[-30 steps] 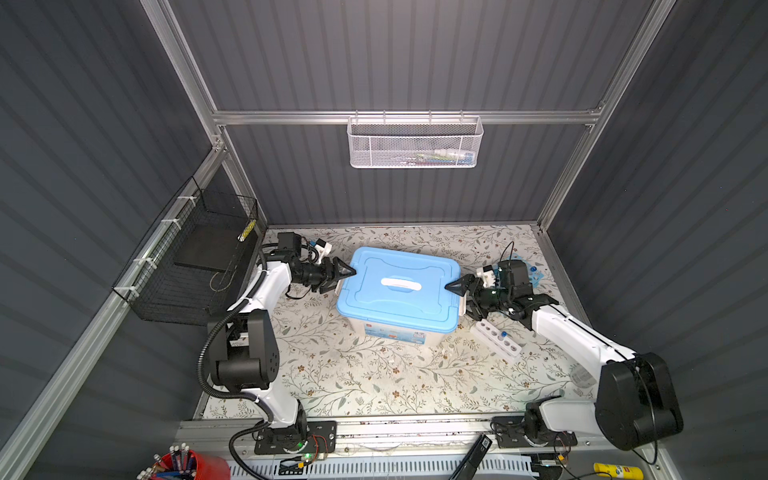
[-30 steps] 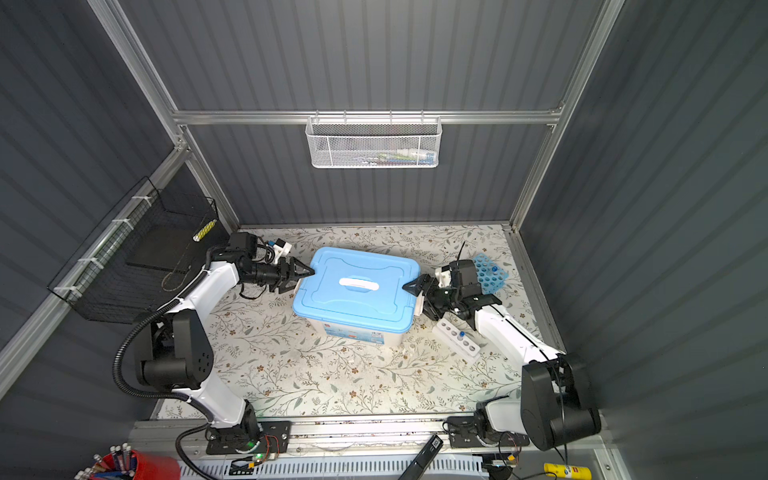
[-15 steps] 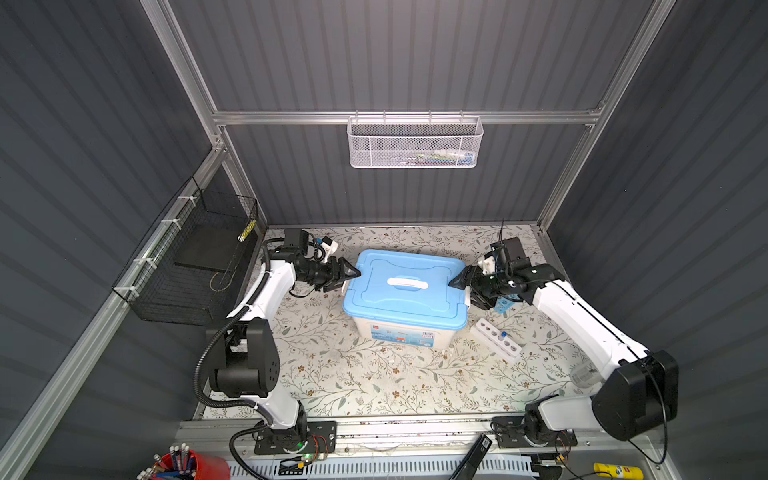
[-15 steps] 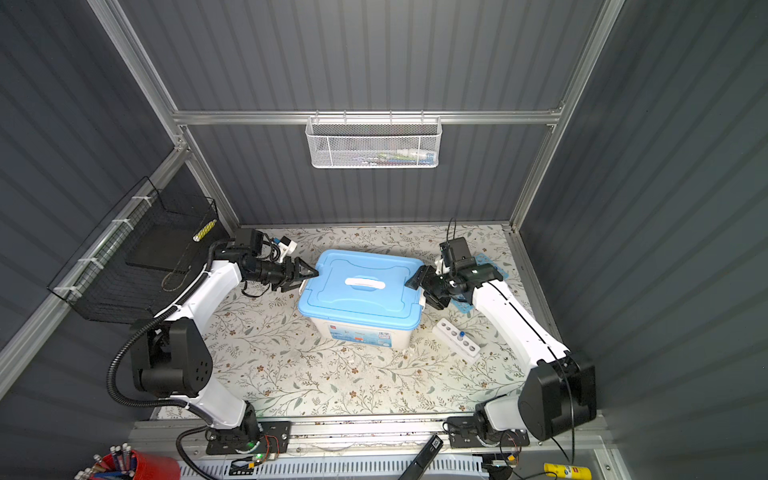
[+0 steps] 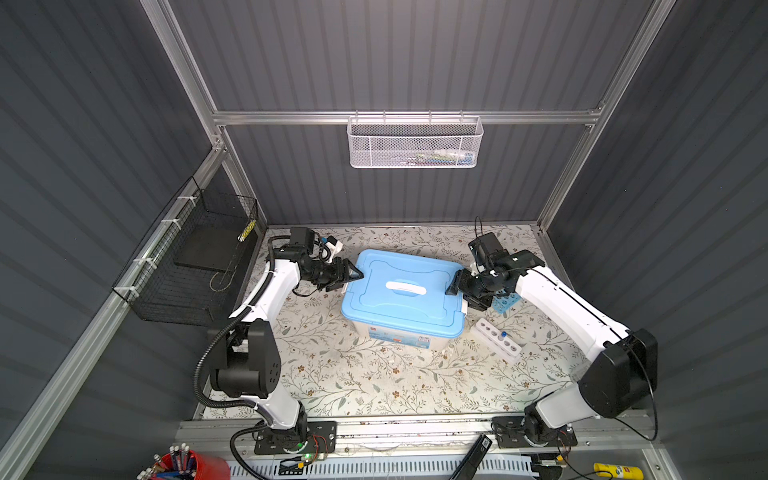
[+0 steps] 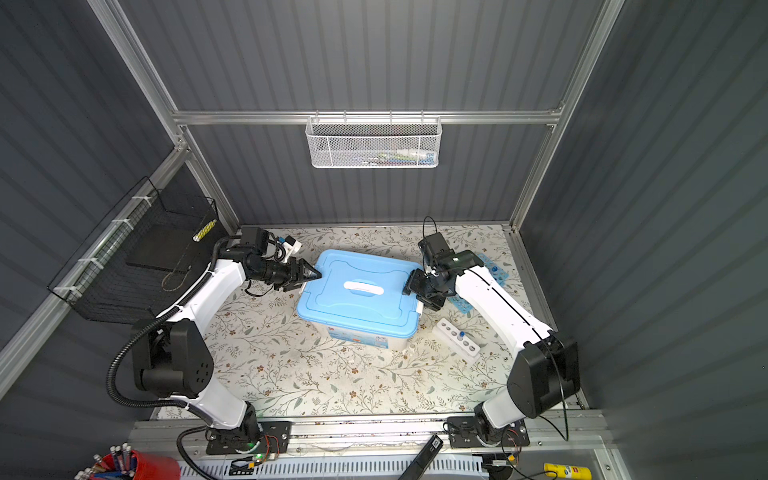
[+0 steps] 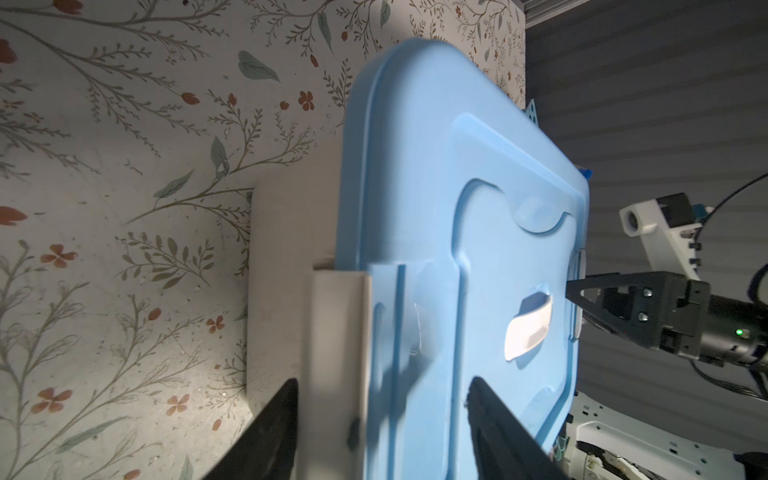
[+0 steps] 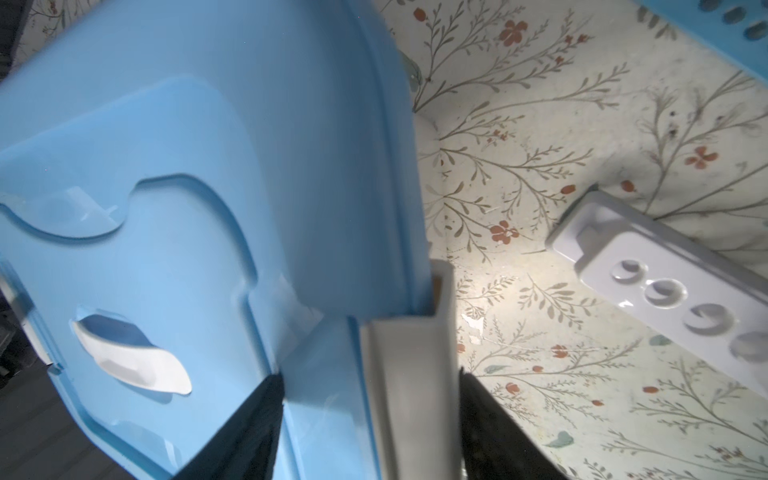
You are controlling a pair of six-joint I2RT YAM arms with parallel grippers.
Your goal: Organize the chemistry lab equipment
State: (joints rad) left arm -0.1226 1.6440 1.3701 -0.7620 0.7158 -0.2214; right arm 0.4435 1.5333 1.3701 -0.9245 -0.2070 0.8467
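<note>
A big white bin with a light-blue lid [image 5: 401, 299] [image 6: 357, 299] stands mid-table. My left gripper [image 5: 353, 276] [image 7: 380, 386] is part open on its left end, one finger beside the white latch [image 7: 336, 332] and the other on the lid [image 7: 457, 187]. At the bin's right end my right gripper [image 5: 457, 291] [image 8: 365, 376] is part open over the lid's rim and white latch [image 8: 407, 374]. A small white one-row rack [image 5: 496, 337] [image 8: 665, 291] lies right of the bin with a blue-capped tube [image 5: 503, 333] in it. A blue many-holed rack [image 6: 494, 272] is partly hidden behind my right arm.
A white mesh basket [image 5: 415, 143] hangs on the back wall. On the left wall hangs a black wire basket [image 5: 195, 257]. A red cup of pens [image 5: 183, 465] stands below the table's front rail.
Both grippers have come in onto the bin's ends and their jaws have narrowed. My right arm has swung up and toward the back. The bin has shifted slightly to the right.
</note>
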